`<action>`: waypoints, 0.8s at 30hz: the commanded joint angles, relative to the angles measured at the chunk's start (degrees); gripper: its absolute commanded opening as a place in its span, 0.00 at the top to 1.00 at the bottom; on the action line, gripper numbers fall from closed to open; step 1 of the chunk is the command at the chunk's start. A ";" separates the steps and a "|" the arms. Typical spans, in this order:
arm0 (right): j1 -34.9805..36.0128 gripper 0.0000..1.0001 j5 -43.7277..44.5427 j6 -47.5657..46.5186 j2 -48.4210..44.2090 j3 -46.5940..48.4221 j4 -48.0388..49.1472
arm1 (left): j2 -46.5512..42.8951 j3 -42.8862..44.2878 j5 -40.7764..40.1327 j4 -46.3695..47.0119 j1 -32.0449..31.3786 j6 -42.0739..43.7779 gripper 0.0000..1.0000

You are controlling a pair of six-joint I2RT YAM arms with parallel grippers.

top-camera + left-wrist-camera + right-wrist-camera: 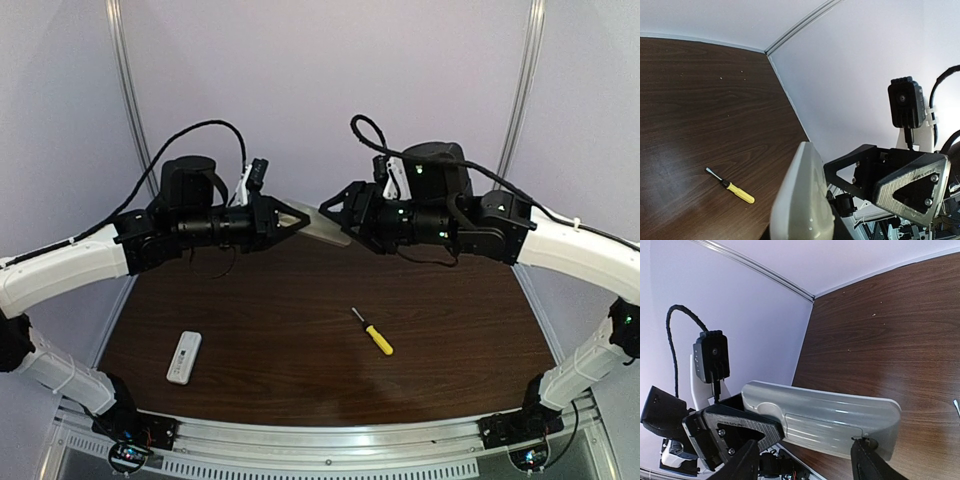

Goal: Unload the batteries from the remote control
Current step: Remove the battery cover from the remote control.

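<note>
Looks like the cover-opening step. Clamps one end of the grey remote (830, 415) aloft in the narrowly closed left gripper (300, 218); poses the right gripper (325, 207) half spread, gripping nothing, fingertip (867, 462) against the battery cover (825, 429). No batteries visible, presumably inside. Calls for sliding that cover off.

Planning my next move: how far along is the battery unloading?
Done: the grey remote is lifted, clamped by the left gripper. In hand: the right gripper sits open at its back cover, which looks still on. To do: cover off, batteries out; none visible. The white remote lies untouched.
</note>
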 commanded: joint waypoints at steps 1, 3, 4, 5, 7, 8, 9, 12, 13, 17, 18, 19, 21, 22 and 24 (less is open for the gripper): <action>0.64 0.36 3.21 -0.76 -1.96 0.79 -7.32 | -1.80 0.32 -1.23 3.19 -0.49 0.52 1.00; 0.95 0.36 4.48 -0.67 -2.27 0.82 -8.89 | -1.50 0.30 -1.46 2.93 -0.49 0.51 1.00; 1.04 0.36 5.05 -0.67 -2.34 0.93 -9.68 | -1.26 0.44 -1.48 2.73 -0.49 0.51 1.00; 1.16 0.36 5.56 -0.60 -2.44 0.96 -10.41 | -1.07 0.54 -1.48 2.57 -0.49 0.60 1.00; 1.34 0.36 6.33 -0.53 -2.36 0.91 -11.56 | -0.65 0.86 -1.48 2.33 -0.48 0.68 1.00; 1.44 0.36 6.54 -0.45 -2.32 0.96 -11.88 | -0.38 1.11 -1.43 2.16 -0.49 0.74 1.00; 1.42 0.36 6.76 -0.42 -2.22 1.02 -12.21 | -0.18 1.30 -1.39 1.93 -0.49 0.85 1.00; 1.43 0.36 7.19 -0.31 -1.83 1.23 -12.42 | 0.37 1.91 -1.24 1.37 -0.48 1.33 1.00; 1.42 0.36 7.32 -0.38 -1.59 1.43 -12.42 | 0.55 2.10 -1.12 1.22 -0.49 1.51 1.00; 1.43 0.36 7.38 -0.98 -0.27 3.24 -12.75 | 1.17 2.42 -0.40 1.19 -0.46 1.91 1.00; 1.46 0.36 7.29 -1.09 -0.01 3.49 -12.56 | 1.28 2.49 -0.34 1.19 -0.48 2.00 1.00; 1.42 0.36 7.18 -1.16 0.18 3.73 -12.23 | 1.32 2.51 -0.36 1.19 -0.49 2.07 1.00; 1.42 0.36 6.88 -1.32 0.61 4.22 -11.39 | 1.45 2.52 -0.33 1.15 -0.46 2.19 1.00; 1.46 0.36 6.74 -1.47 0.80 4.74 -11.08 | 1.47 2.52 -0.46 1.05 -0.44 2.27 1.00; 1.43 0.36 6.56 -1.77 1.31 5.45 -10.70 | 1.45 2.50 -0.51 1.02 -0.49 2.23 1.00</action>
